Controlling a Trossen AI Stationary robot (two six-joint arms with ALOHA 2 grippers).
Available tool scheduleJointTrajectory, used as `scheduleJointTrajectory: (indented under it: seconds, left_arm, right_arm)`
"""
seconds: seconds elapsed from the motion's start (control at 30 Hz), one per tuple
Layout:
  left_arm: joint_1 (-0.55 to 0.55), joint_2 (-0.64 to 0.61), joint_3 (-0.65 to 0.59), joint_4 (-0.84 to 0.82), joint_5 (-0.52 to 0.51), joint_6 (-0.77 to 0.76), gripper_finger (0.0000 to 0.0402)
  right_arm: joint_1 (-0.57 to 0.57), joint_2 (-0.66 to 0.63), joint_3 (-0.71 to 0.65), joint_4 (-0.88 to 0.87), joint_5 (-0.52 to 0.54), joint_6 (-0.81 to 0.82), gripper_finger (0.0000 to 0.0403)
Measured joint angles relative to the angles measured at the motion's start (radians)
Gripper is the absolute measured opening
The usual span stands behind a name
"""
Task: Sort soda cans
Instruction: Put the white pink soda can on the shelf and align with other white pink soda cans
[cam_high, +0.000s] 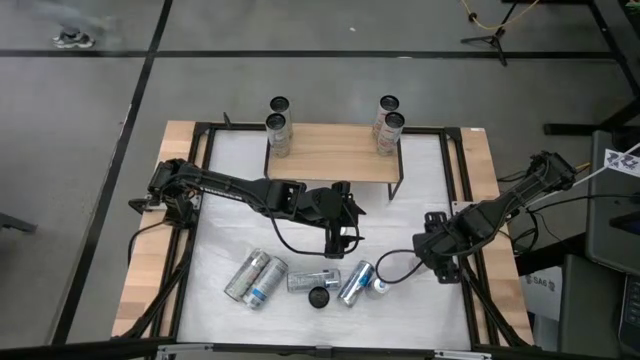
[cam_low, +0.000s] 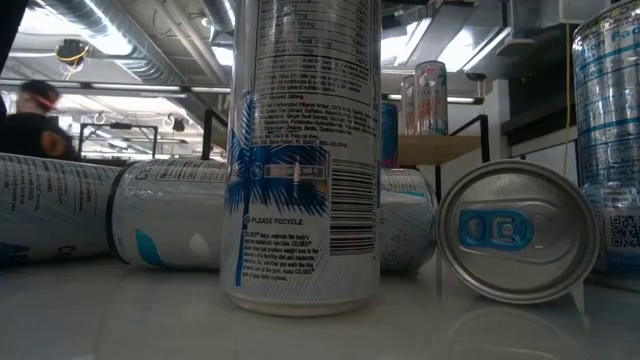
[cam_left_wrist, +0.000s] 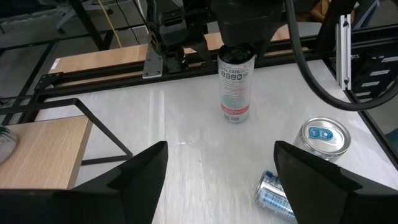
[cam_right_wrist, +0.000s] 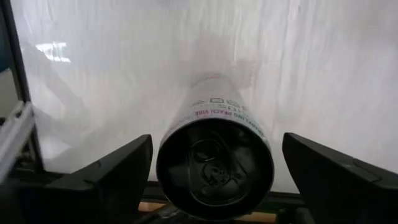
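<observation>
A blue-labelled can (cam_low: 303, 150) stands nearest the lens, low on the table (cam_high: 420, 200). Four cans (cam_high: 278, 128) already stand in two pairs on the wooden shelf (cam_high: 330, 155), upper centre. Several more cans (cam_high: 255, 277) lie unsorted below. The right pincer (cam_right_wrist: 211, 171) gapes around an upright red-marked can (cam_right_wrist: 214, 155), not gripping; the left pincer (cam_left_wrist: 214, 171) hovers open, empty.

Looks down past the right claw (cam_right_wrist: 214, 180) onto one soda can (cam_right_wrist: 215, 158), upright on the white surface (cam_right_wrist: 298, 56). Shows the can's dark top with its pull tab facing the camera, silver side below it, with a line of red lettering and some dark print near the rim. Stands between the two dark fingers (cam_right_wrist: 106, 177), spread wide on either side, neither one touching it. Catches a dark frame rail (cam_right_wrist: 13, 59) along one edge.
</observation>
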Motion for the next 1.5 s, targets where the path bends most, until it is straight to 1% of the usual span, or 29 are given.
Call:
scheduleJointTrajectory:
  seconds: [0.07, 0.6, 0.8, 1.2, 1.43, 1.5]
  left_arm:
    - [0.0, 0.0, 0.0, -0.001, 0.0, -0.001, 0.0284]
    - [-0.001, 0.0, 0.0, -0.032, 0.0, -0.033, 0.0284]
    - [-0.001, 0.0, 0.0, -0.032, 0.0, -0.033, 0.0284]
    - [-0.001, 0.0, 0.0, -0.032, 0.0, -0.034, 0.0284]
    - [-0.001, 0.0, 0.0, -0.032, 0.0, -0.057, 0.0284]
    - [-0.001, 0.0, 0.0, -0.032, 0.0, -0.058, 0.0284]
  right_arm:
    - [0.0, 0.0, 0.0, 0.0, 0.001, -0.037, 0.0354]
    - [0.0, 0.0, 0.0, 0.002, -0.009, -0.04, 0.0354]
    - [0.013, 0.0, 0.0, -0.002, -0.009, -0.089, 0.0353]
    - [0.128, 0.0, 0.0, 0.003, 0.081, -0.092, 0.0353]
    - [0.132, 0.0, -0.043, 0.03, 0.079, -0.09, 0.0353]
    - [0.132, 0.0, -0.046, 0.03, 0.094, -0.089, 0.0353]
